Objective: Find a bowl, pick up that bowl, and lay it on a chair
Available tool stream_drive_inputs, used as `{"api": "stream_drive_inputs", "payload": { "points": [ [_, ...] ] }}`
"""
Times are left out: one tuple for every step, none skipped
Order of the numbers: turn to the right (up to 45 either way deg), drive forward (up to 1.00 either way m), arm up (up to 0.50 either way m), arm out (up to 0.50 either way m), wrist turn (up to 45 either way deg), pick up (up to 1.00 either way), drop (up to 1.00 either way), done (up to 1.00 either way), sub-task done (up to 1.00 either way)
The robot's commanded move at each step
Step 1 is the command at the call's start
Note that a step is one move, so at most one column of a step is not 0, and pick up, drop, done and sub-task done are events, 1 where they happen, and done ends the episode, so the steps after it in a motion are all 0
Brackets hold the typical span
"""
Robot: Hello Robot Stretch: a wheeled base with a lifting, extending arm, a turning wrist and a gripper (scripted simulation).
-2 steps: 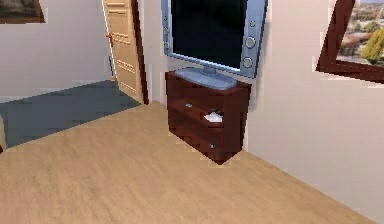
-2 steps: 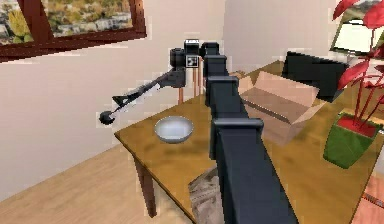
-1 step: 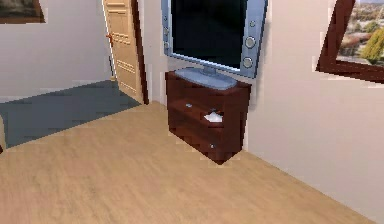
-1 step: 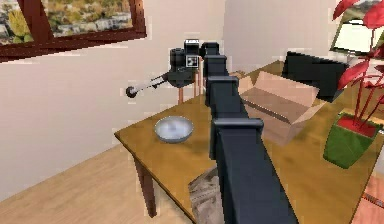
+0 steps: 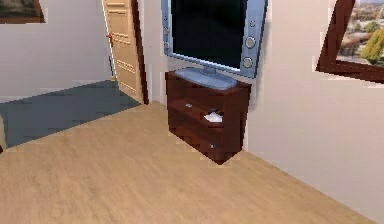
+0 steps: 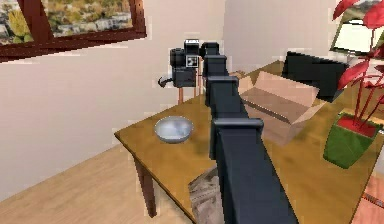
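A pale grey bowl (image 6: 173, 128) stands on the wooden table (image 6: 180, 155) near its left corner in the arm side view. The dark arm rises from the bottom edge over the table. At its far end the gripper (image 6: 166, 78) is above and beyond the bowl, with bare wall behind its fingers, and it holds nothing. A dark chair-like back (image 6: 314, 70) stands at the table's far right side. A brown upright piece (image 6: 184, 93), perhaps a chair back, shows just under the gripper body.
On the table are an open cardboard box (image 6: 270, 100) and a red plant in a green pot (image 6: 349, 140). In the forward view a TV (image 5: 214, 35) sits on a dark red stand (image 5: 209, 112) by the wall, with a wooden door (image 5: 124, 50) and grey carpet (image 5: 60, 108) to the left.
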Motion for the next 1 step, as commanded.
{"api": "stream_drive_inputs", "payload": {
  "points": [
    [0.0, 0.00, -0.28, 0.00, 0.0, 0.00, 0.00, 0.00, 0.00]
  ]
}}
